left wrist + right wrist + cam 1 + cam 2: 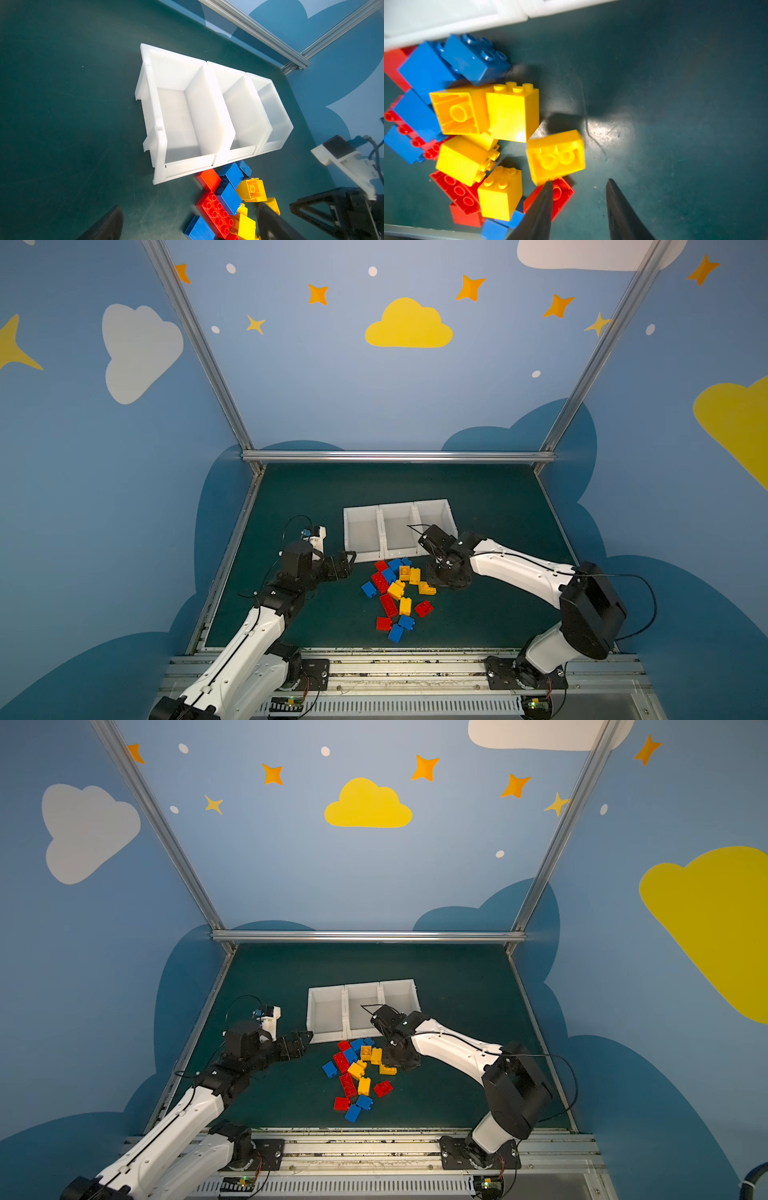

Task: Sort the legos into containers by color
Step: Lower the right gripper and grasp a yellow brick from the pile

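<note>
Legos (395,591) red, blue, yellow, heaped; left claw (190,206) and right claw (579,180) spread, empty.

Left arm (257,639) leaned toward 1 o'clock; left gripper (348,563) pointed 3 o'clock, jaws wide, empty. Right arm (519,568) stretched toward 10 o'clock; right gripper (579,181) pointed down, jaws slightly apart, empty.

Three containers (397,526) stand side by side on the tabletop (478,497); the legos (397,593) lie heaped just on their near side.
</note>
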`<action>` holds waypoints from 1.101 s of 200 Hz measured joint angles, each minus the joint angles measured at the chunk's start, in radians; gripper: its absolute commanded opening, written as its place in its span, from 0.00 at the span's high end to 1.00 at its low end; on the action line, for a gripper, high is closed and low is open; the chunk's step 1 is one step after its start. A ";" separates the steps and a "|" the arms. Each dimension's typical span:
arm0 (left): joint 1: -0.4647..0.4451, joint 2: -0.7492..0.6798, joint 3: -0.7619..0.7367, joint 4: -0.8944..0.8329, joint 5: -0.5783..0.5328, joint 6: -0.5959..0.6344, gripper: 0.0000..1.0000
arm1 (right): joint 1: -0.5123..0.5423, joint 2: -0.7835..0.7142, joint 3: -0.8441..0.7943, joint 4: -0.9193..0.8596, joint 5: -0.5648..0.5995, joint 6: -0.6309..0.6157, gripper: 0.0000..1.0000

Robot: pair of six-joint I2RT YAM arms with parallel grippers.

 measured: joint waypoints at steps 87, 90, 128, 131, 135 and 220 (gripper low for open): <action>0.000 -0.003 -0.003 0.000 0.000 -0.011 0.01 | 0.024 0.066 0.025 0.014 -0.048 -0.045 0.22; 0.000 -0.004 -0.004 0.000 0.000 -0.011 0.01 | 0.026 0.072 0.025 0.016 -0.050 -0.045 0.21; -0.003 -0.011 -0.015 0.000 0.000 -0.012 0.01 | 0.044 0.142 0.045 0.037 -0.068 -0.039 0.19; -0.004 -0.011 -0.015 0.000 0.000 -0.012 0.01 | 0.045 0.148 0.048 0.040 -0.068 -0.037 0.19; -0.004 -0.011 -0.015 0.000 0.000 -0.012 0.01 | 0.047 0.156 0.051 0.043 -0.069 -0.036 0.18; -0.004 -0.011 -0.015 0.000 0.000 -0.014 0.01 | 0.050 0.243 0.068 0.082 -0.071 -0.004 0.55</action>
